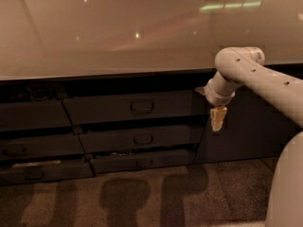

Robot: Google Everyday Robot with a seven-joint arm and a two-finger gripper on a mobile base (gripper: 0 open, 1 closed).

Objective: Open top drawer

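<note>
Top drawer [104,109] sits left of gripper [218,121].

The glossy, pale table [118,32] stretched across the view with light spots reflected in it, and the claw [217,125] hung below its front edge toward the right, above the speckled floor [142,202].

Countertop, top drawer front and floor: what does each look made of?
Countertop: pale and glossy, likely polished stone or laminate, since it mirrors ceiling lights. Top drawer: dark grey and matte, probably painted wood or laminate, as it shows no glare. Floor: speckled, perhaps terrazzo or short carpet; the look leaves it open. The gripper, which looks like pale plastic, hangs just right of the drawer front.
</note>
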